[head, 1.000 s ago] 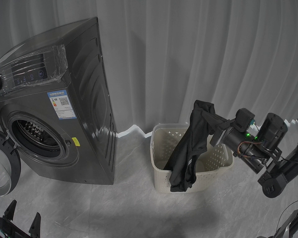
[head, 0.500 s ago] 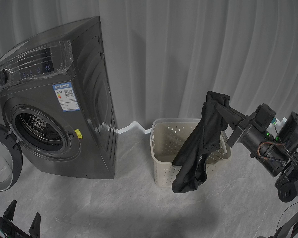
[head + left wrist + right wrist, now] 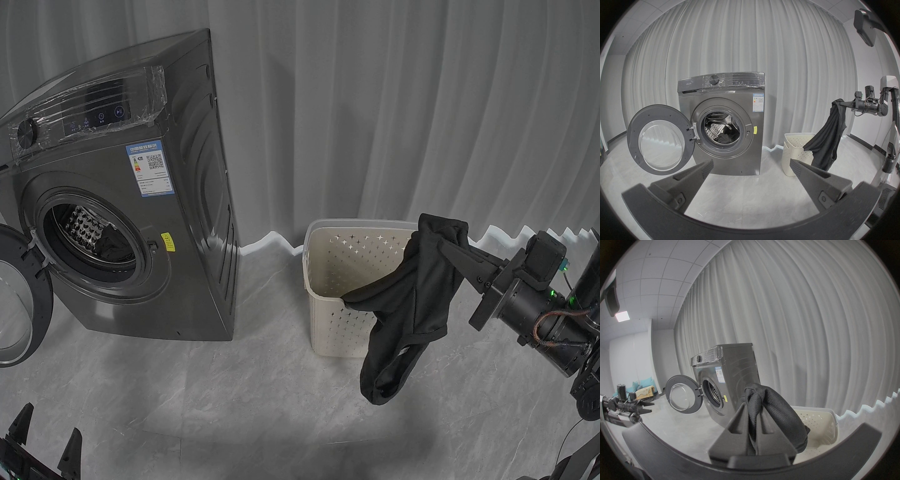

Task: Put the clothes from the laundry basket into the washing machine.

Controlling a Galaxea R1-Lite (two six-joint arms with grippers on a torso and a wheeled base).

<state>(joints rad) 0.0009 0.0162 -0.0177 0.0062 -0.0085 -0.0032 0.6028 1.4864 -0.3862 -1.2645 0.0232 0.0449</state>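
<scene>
While the left gripper (image 3: 49, 431) hangs low with its fingers spread apart, the washing machine (image 3: 187, 206) stands with its door (image 3: 19, 294) swung open and dark cloth (image 3: 114, 247) in the drum. Right of it sits the laundry basket (image 3: 337, 262). Farther right, the right gripper (image 3: 445, 244) clamps a black garment (image 3: 415, 300) that hangs across the basket's right side.

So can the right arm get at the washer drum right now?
Probably not from here: the door stands wide open, so the drum mouth is unblocked, but the right gripper, holding the black garment, is by the basket.
</scene>
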